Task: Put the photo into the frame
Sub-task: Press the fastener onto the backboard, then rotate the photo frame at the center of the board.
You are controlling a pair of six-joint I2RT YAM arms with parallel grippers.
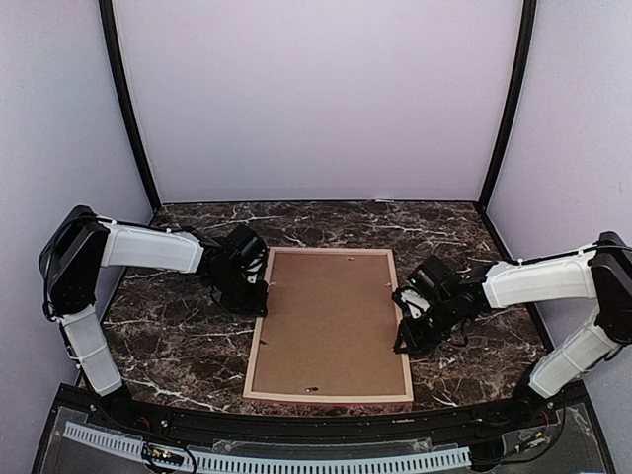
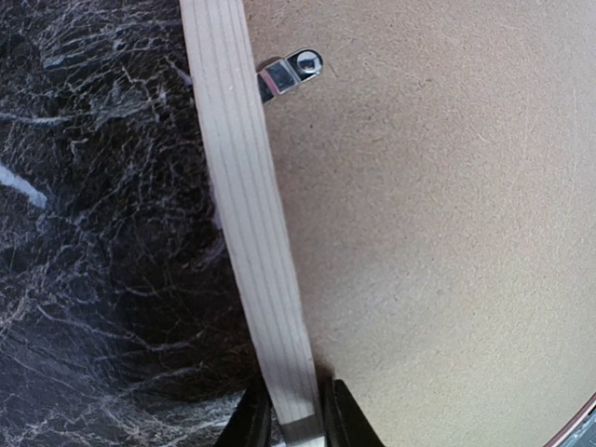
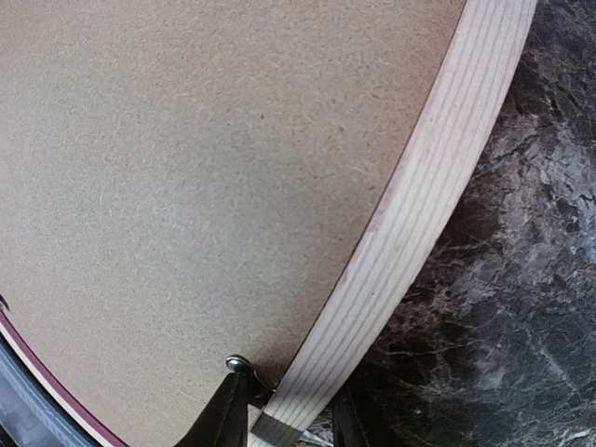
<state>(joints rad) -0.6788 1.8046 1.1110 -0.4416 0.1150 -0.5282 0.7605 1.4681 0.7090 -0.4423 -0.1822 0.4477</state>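
One frame (image 1: 326, 397) lies back-up at the middle of the bench (image 1: 178, 346), pale wood rails showing, with the brown backing board (image 1: 331, 321) seated inside it. You won't find the photo in any view; if it is in there, the board hides it.

Your left claw (image 2: 293, 419) is clenched on the frame's left rail, below a small metal clip (image 2: 291, 73) that reaches onto the board. The right claw (image 3: 289, 414) straddles the right rail beside another clip (image 3: 238, 363), but I cannot tell if it is pinching.

This looks like two-handed work at the rails by the clips, with the frame staying flat on the bench. Open the left claw first, then close the right one briefly and open it again, leaving the frame on the bench.
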